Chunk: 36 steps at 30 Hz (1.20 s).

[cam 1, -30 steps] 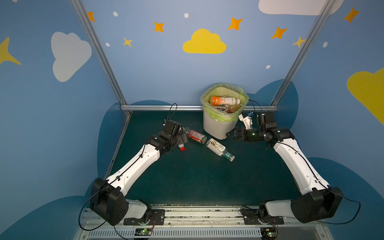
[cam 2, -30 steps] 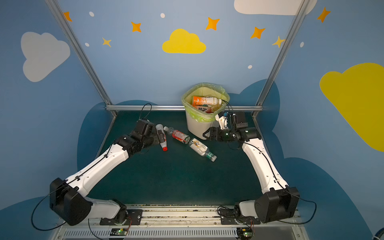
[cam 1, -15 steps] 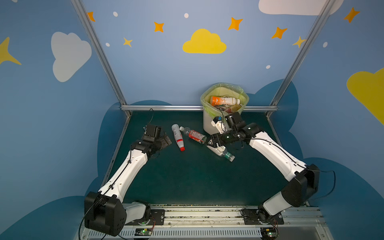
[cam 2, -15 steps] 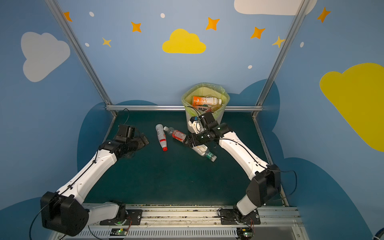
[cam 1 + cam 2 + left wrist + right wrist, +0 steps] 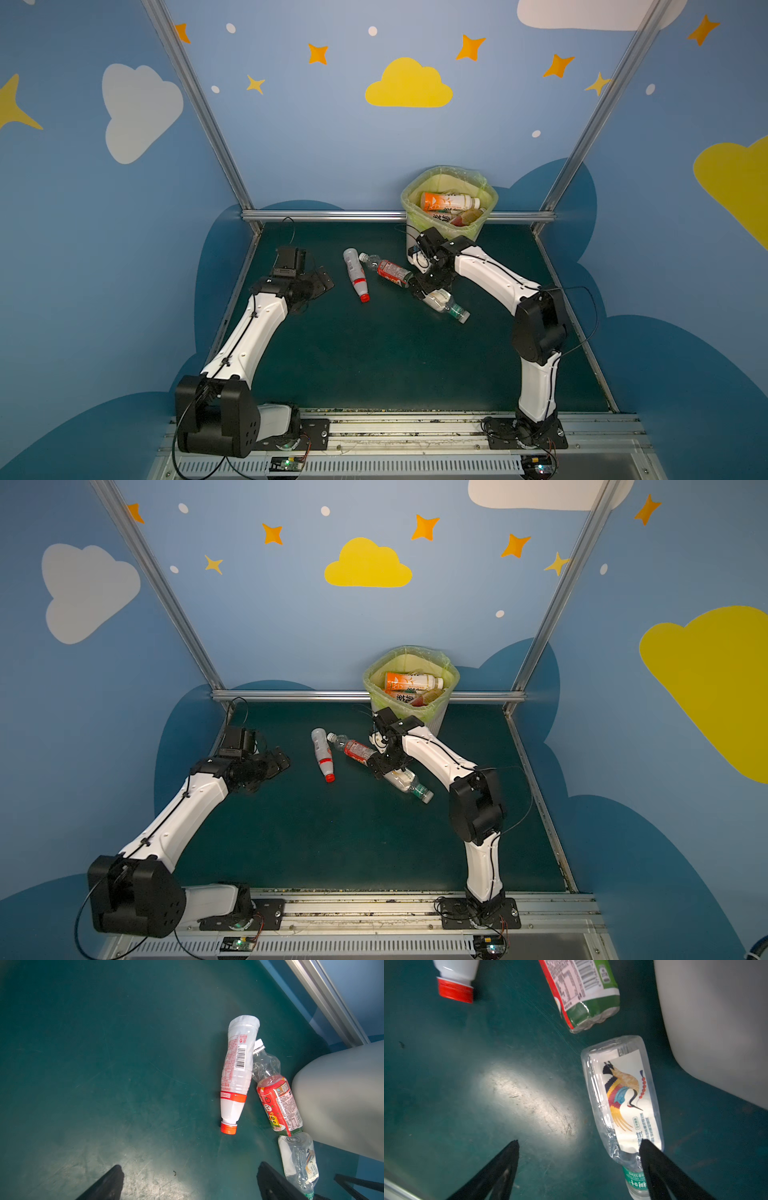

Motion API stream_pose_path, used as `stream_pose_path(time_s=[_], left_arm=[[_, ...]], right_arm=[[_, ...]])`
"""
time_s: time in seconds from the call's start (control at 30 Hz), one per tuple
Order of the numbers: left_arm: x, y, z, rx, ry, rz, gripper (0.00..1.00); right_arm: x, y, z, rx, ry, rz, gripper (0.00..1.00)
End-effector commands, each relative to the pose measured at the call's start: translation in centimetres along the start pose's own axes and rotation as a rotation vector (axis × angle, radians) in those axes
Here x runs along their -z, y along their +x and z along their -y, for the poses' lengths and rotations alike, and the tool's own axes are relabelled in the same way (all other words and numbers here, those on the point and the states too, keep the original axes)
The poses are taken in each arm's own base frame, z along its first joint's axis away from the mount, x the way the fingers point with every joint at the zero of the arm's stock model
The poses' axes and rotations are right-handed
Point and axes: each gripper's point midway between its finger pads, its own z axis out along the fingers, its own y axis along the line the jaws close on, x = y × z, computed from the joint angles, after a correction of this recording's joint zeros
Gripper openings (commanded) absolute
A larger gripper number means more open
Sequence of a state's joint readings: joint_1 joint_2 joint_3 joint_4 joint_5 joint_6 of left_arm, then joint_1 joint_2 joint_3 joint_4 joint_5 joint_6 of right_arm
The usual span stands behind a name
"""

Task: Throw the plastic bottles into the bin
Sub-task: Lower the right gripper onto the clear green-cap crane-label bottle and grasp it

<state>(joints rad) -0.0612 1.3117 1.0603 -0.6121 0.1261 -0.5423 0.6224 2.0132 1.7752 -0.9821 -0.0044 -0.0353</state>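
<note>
Nearest the front edge of the bench (image 5: 374,365), right of its middle, the clear bottle (image 5: 445,302) was seen lying on its side, its green cap turned toward the near right corner. The right gripper (image 5: 420,286) was held low at this bottle with its jaws spread wide. In the right wrist view, one finger (image 5: 660,1169) was seen crossing the bottle's shoulder while the other stood well apart over bare bench. Whether the bottle was touched could not be told, and nothing was pinched.

Close to the left edge, the left gripper (image 5: 319,279) was also held with its jaws spread and empty, well apart from the bottles.

Farther back, at mid-bench, the white bottle (image 5: 355,272) was laid with its red cap toward the front edge. The red bottle (image 5: 390,270) lay beside it. Its white cap was pressed against the white bottle's side, and its base was pointed at the clear bottle, near but apart.

At the far edge, right of centre, the bin (image 5: 491,195) stood upright, lined with a yellow-green bag. Several bottles were held in it, with an orange bottle (image 5: 446,202) lying across the top.
</note>
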Motion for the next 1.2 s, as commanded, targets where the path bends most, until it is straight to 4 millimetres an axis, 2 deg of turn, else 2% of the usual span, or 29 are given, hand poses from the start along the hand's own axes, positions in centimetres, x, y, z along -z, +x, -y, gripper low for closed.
stream_pose_path(time_s=[0.0,0.43,0.7,1.0,1.17], left_arm=[[0.7,-0.7,-0.2,-0.014,0.010,-0.006,1.00],[0.8,-1.6,-1.3,0.045,0.018,-0.014,1.00],[1.2,-1.4,-2.0,0.060,0.012,-0.005,1.00],[1.8,-1.0,-2.3,0.078,0.017,0.004,1.00],[2.2,-0.8,-2.5,0.089,0.018,0.012,1.00]], right_arm=[[0.1,0.1,0.9,0.053,0.061,-0.042,0.91],[-3.9,-0.8,2.8,0.091,0.152,-0.072,0.93],[-5.8,-0.8,3.1,0.102,0.142,-0.102,0.93],[-7.0,-0.5,4.5,0.092,0.155,-0.122,0.93],[-7.0,-0.1,4.1,0.082,0.121,-0.131,0.90]])
